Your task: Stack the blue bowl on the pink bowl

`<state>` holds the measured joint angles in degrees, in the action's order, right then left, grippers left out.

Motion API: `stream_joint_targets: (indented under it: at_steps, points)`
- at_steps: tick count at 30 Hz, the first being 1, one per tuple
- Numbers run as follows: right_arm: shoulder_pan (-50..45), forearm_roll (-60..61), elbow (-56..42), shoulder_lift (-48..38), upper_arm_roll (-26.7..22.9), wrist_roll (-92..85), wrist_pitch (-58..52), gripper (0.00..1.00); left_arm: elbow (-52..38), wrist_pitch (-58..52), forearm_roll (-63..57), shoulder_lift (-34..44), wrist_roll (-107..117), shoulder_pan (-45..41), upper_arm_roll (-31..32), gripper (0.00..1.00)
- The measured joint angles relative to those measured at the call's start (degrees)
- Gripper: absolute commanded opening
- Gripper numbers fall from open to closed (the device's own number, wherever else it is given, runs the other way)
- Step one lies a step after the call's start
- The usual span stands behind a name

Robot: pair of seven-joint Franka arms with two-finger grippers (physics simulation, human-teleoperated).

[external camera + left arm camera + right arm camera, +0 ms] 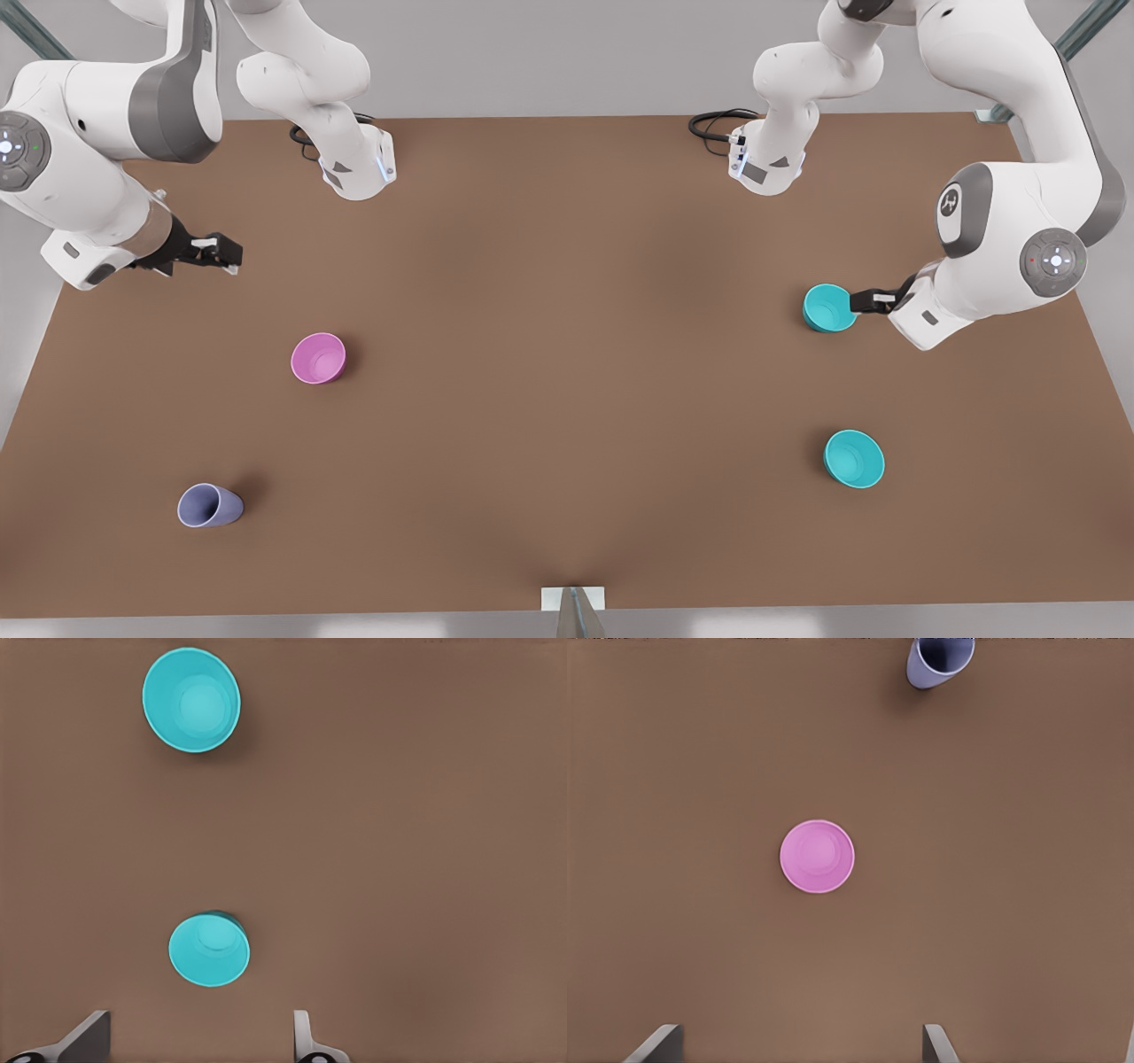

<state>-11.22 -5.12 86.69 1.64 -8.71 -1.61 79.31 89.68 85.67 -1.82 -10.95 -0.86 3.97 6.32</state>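
Blue bowl [854, 458] beyond left hand [864, 302], open beside teal bowl [828, 307]: wrong-bowl risk. Right hand [223, 254] open, waiting.

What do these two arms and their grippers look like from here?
Both arms are glossy white rounded Franka links with grey joint covers and round button discs near the wrists. The left gripper and right gripper are black with pale grey fingers. A black cable coils beside one base.
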Motion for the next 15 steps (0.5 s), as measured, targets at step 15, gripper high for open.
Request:
stream_joint_targets:
  at_steps: [15]
  points:
    - [14.95, 15.43, -0.04, 33.71, -0.96, -2.42, 13.56, 1.0, -0.92, 0.53, 0.03, 0.2, -0.59, 0.54, -0.01, 1.0]
